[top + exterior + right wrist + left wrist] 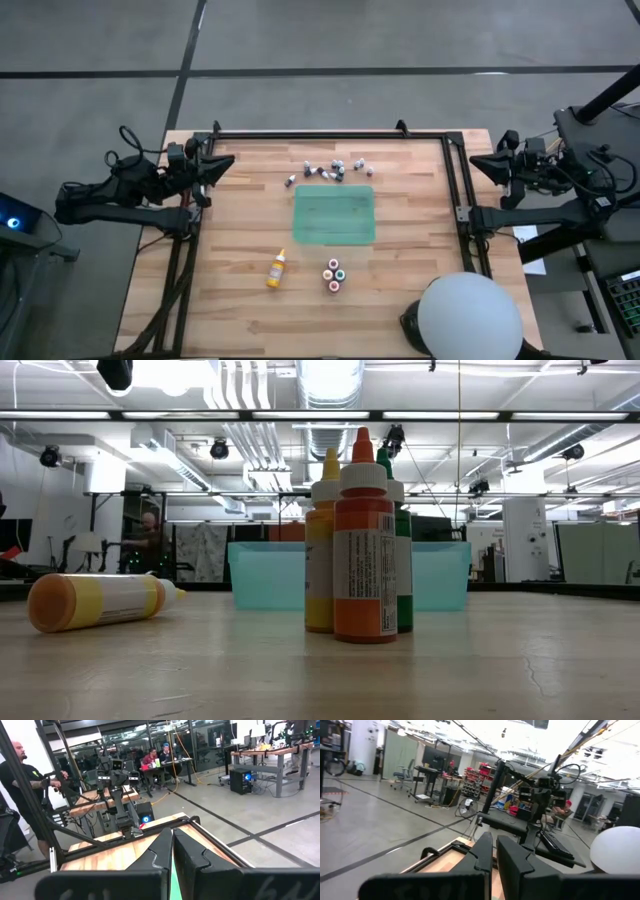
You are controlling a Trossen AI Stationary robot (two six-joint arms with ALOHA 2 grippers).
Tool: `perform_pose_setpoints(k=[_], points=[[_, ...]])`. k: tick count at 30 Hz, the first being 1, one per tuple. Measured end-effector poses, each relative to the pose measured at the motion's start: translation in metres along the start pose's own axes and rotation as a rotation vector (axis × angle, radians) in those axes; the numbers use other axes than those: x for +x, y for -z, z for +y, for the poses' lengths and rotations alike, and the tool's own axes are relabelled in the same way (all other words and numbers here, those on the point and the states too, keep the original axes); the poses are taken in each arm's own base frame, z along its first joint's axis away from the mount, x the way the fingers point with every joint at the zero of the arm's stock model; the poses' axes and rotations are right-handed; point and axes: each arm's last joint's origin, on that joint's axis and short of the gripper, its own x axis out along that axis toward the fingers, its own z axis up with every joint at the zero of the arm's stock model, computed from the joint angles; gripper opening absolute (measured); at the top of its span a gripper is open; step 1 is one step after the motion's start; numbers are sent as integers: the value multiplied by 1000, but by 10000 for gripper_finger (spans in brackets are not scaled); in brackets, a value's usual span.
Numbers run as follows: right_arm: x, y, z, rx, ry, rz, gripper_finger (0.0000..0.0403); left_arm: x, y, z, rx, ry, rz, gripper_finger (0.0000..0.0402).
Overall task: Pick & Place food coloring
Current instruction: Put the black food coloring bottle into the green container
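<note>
Several food coloring bottles stand upright in a tight cluster [334,275] near the table's front; the low view shows an orange one [364,550], a yellow one [320,550] and a green one [402,560]. A yellow-orange dropper bottle [276,270] lies on its side to their left [98,601]. Several tiny bottles [330,170] lie scattered at the far side. My left gripper [230,161] is shut at the far left corner, above the table. My right gripper [474,160] is shut at the far right corner. Both hold nothing.
A green rectangular bin stands in the table's middle, between the scattered bottles and the cluster. A white dome [470,315] stands at the front right corner. A black frame [330,134] runs along the table's edges. People sit and stand in the room beyond.
</note>
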Motion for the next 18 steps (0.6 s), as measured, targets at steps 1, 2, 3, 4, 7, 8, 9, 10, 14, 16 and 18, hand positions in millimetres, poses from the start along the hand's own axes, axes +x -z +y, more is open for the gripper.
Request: perform_pose_setpoints(k=[1, 2, 3, 4, 7, 8, 9, 10, 14, 16, 18], points=[[0, 0, 0, 0, 0, 0, 9, 0, 0, 0, 0, -1, 0, 0], [0, 0, 0, 0, 0, 0, 9, 0, 0, 0, -1, -1, 0, 0], [0, 0, 0, 0, 0, 0, 9, 0, 0, 0, -1, -1, 0, 0], [0, 0, 0, 0, 0, 0, 9, 0, 0, 0, -1, -1, 0, 0], [0, 0, 0, -4, 0, 0, 9, 0, 0, 0, -1, 0, 0, 0], [0, 0, 0, -17, 0, 0, 9, 0, 0, 0, -1, 0, 1, 0], [0, 0, 0, -37, 0, 0, 9, 0, 0, 0, -1, 0, 1, 0], [0, 0, 0, -52, 1, 1, 9, 0, 0, 0, -1, 0, 1, 0], [0, 0, 0, -64, 1, 1, 9, 0, 0, 0, -1, 1, 1, 0], [0, 1, 0, -80, 1, 2, 9, 0, 1, 0, -1, 0, 4, 0], [0, 1, 0, -87, 1, 2, 9, 0, 1, 0, 0, 0, 6, 0]])
